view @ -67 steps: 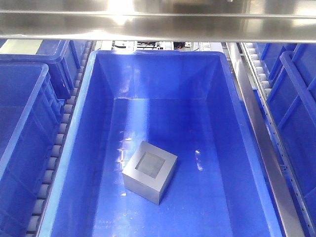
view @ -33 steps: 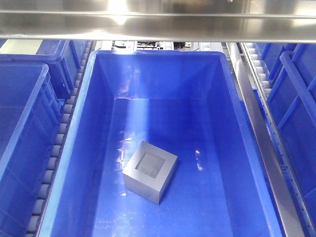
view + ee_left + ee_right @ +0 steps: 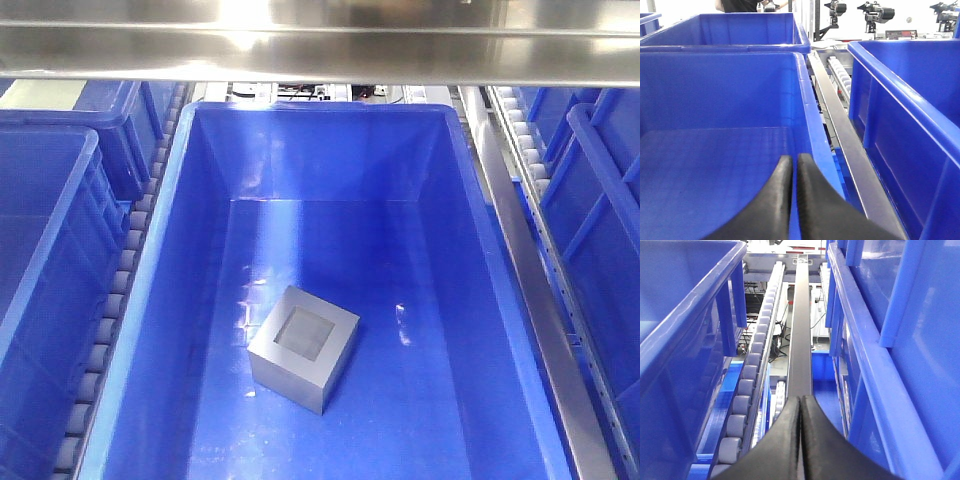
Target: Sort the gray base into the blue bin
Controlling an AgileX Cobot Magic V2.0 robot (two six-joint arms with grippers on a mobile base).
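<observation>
The gray base (image 3: 303, 348) lies on the floor of the large blue bin (image 3: 185, 200) in the front view, recessed square opening facing up, turned diagonally. No gripper shows in that view. In the left wrist view my left gripper (image 3: 794, 161) is shut and empty, its black fingers over the inside of a blue tub (image 3: 715, 90). In the right wrist view my right gripper (image 3: 800, 401) is shut and empty, over a metal rail (image 3: 801, 330) between two tubs. The gray base shows in neither wrist view.
More blue tubs stand left (image 3: 40, 220) and right (image 3: 600, 200) of the bin. Roller tracks (image 3: 120, 290) and a steel rail (image 3: 530, 300) run between them. A steel beam (image 3: 320, 40) crosses overhead. Grey rollers (image 3: 747, 385) run beside the right gripper.
</observation>
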